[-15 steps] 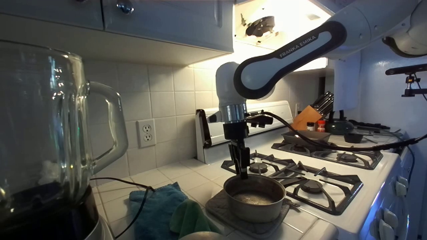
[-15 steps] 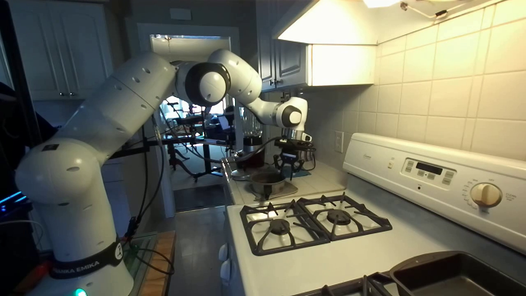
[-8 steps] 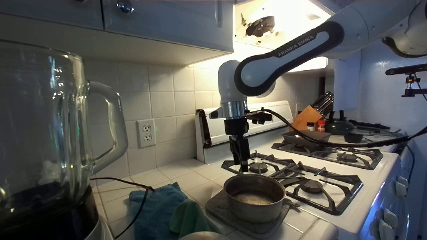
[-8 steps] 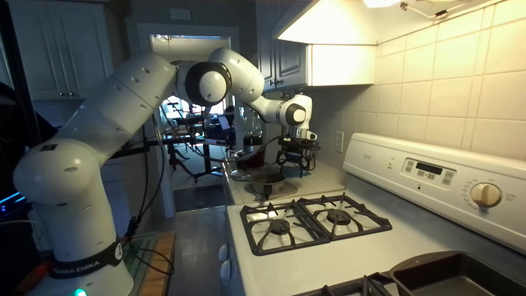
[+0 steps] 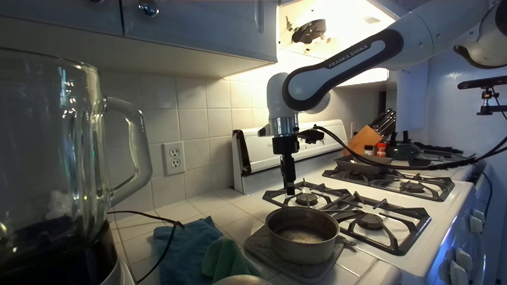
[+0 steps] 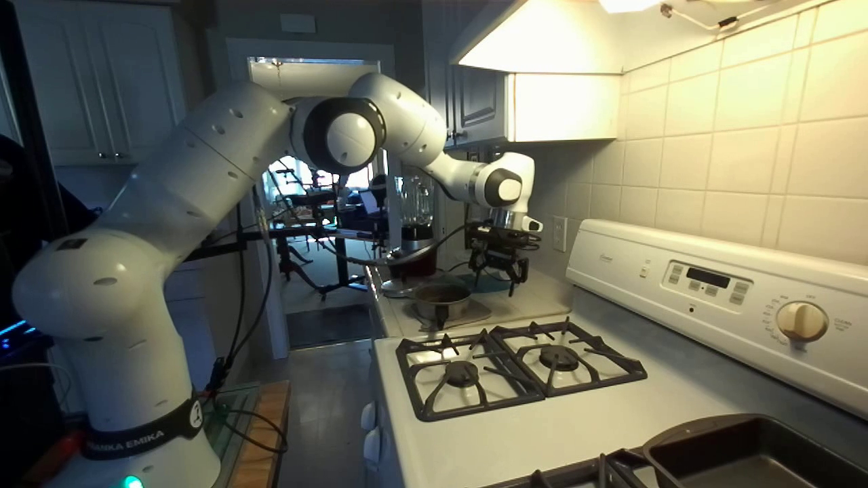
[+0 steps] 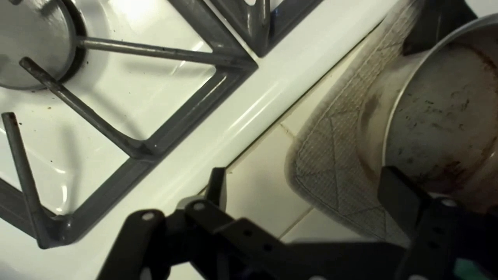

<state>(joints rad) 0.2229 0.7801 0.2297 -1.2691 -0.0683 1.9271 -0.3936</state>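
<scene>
My gripper (image 7: 303, 173) stands wide open with nothing between its fingertips; white tile and the corner of a grey quilted pad (image 7: 330, 167) show through the gap. In the wrist view the right finger overlaps the rim of a worn metal pot (image 7: 447, 109), but the exterior views show the gripper (image 5: 290, 192) higher up, apart from it. The pot (image 5: 303, 253) sits upright on the pad (image 5: 256, 246), on the tiled counter beside the stove. Its inside looks stained, without visible contents. In an exterior view the gripper (image 6: 495, 286) hangs on the wall side of the pot (image 6: 441, 310).
Black burner grates (image 5: 370, 221) cover the white stove beside the pot. A blue towel (image 5: 184, 247), a green cloth (image 5: 225, 259) and a glass blender (image 5: 51, 158) stand or lie on the counter. A dark baking pan (image 6: 753, 461) rests on the stove. Cabinets and the hood hang overhead.
The gripper has risen from the pot's rim and shifted toward the back wall, its jaws spreading wider. The pot, pad and cloths have stayed put.
</scene>
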